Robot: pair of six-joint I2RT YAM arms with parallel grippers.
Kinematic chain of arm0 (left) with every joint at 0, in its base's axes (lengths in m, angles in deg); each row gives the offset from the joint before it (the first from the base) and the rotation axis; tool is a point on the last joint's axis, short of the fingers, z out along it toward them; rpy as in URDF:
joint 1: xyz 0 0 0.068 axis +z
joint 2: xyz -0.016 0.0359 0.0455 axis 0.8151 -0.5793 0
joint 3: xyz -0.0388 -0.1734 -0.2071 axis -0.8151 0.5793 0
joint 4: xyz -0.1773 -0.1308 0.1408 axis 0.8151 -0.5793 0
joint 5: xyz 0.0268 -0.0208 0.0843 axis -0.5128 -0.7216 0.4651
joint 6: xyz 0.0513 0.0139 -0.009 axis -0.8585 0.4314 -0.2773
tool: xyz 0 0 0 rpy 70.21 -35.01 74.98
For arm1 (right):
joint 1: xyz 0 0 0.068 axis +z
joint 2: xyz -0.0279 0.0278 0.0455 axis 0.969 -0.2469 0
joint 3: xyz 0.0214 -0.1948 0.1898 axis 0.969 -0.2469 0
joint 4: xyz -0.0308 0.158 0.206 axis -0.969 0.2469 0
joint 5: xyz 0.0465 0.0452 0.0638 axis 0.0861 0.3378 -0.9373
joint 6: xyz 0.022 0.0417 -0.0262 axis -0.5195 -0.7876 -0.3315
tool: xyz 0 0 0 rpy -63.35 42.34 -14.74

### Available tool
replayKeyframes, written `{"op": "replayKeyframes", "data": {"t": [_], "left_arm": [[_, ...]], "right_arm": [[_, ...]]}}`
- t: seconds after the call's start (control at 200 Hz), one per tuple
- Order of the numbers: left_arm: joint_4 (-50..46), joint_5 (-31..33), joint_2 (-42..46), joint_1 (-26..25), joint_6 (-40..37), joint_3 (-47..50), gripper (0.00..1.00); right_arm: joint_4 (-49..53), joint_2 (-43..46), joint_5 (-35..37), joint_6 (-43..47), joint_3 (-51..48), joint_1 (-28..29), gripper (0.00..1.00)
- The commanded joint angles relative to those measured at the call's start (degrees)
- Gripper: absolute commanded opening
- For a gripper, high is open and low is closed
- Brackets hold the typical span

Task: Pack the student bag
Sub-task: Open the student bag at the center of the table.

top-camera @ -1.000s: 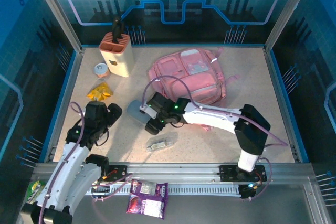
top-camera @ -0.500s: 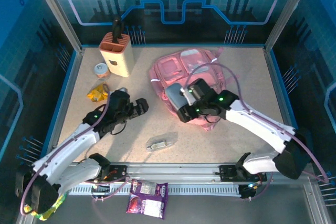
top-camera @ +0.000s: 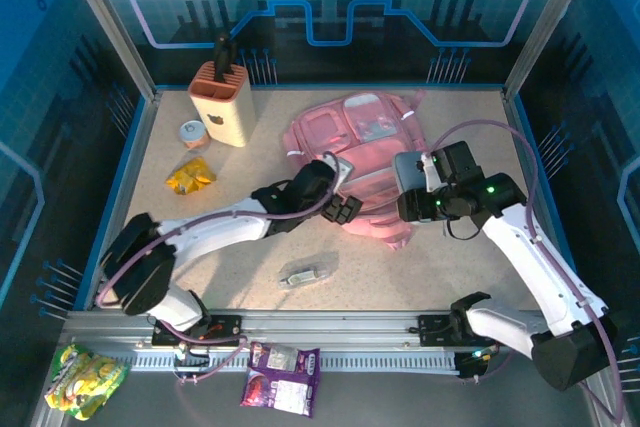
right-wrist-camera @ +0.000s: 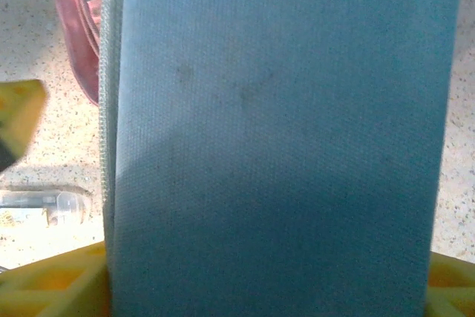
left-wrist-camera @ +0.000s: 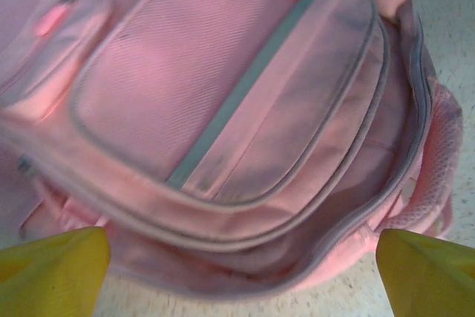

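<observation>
Counter (top-camera: 420, 267) nearest us is carrying one small clear plastic packet (top-camera: 307, 273). Beyond it, we are seeing the left gripper (top-camera: 343, 210) hanging with jaws wide apart over the near edge of the large pink fabric backpack (top-camera: 320, 132), which is lying mid-counter, probably to open a zippered pocket. The right gripper (top-camera: 415, 187) is clamping one grey-blue oblong fabric pencil case (top-camera: 408, 169) just beside the bag's right side, seemingly ready for packing. Farther back are sitting one crumpled yellow wrapper (top-camera: 190, 175), one small round jar (top-camera: 191, 132) and one peach-coloured holder (top-camera: 222, 107).

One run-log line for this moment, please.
left gripper: open, at near edge of student bag | right gripper: shut on pencil case, beside bag | packing: case not yet in bag
</observation>
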Motion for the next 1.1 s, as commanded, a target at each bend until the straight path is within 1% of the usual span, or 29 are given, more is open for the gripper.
{"op": "replayKeyframes", "data": {"t": [0.0, 0.105, 0.21, 0.27, 0.325, 0.395, 0.48, 0.635, 0.73, 0.835, 0.87, 0.931, 1.096], "left_arm": [[6.95, 1.31, -5.82, -1.57, -13.28, -4.04, 0.95], [6.46, 3.14, -12.41, -2.56, -18.20, -8.98, 0.96], [6.60, 7.11, -18.11, -3.11, -21.99, -12.93, 0.96], [7.57, 9.34, -20.44, -3.06, -22.91, -14.41, 0.96], [8.63, 10.46, -22.43, -2.89, -24.01, -15.37, 0.94], [8.66, 12.22, -24.70, -2.81, -25.24, -17.27, 0.89], [8.26, 12.74, -25.94, -2.69, -25.43, -18.87, 0.80], [8.33, 11.35, -25.43, -2.12, -24.50, -19.96, 0.47], [7.97, 10.65, -24.19, -1.80, -24.04, -20.25, 0.31], [6.85, 10.26, -21.64, -1.72, -23.05, -20.62, 0.10], [6.41, 10.06, -20.58, -1.72, -22.46, -20.82, 0.05], [5.29, 10.63, -18.70, -1.68, -21.15, -21.18, 0.01], [-0.32, 11.32, -14.25, -0.95, -15.38, -24.08, 0.00]], "right_arm": [[2.63, 0.32, -2.93, -0.53, -0.98, -2.40, 0.73], [2.06, 0.63, -4.50, -0.51, -1.57, -4.34, 0.73], [1.53, 0.76, -5.03, -0.31, -2.22, -5.14, 0.73], [1.54, 0.75, -5.18, -0.35, -2.54, -5.50, 0.73], [1.36, 0.89, -5.30, -0.35, -2.82, -5.59, 0.73], [1.19, 1.11, -5.55, -0.41, -3.11, -6.00, 0.73], [1.36, 1.36, -5.65, -0.14, -3.24, -6.43, 0.73], [1.55, 1.77, -6.08, 0.07, -3.45, -6.91, 0.73], [1.70, 1.98, -5.84, 0.05, -3.37, -6.97, 0.73], [2.10, 2.51, -5.64, -0.40, -3.09, -7.02, 0.73], [2.23, 2.69, -5.73, -0.63, -2.96, -7.05, 0.73], [2.75, 3.05, -5.84, -0.81, -2.67, -7.04, 0.73], [3.78, 4.43, -6.01, -0.88, -2.23, -7.01, 0.73]]}}
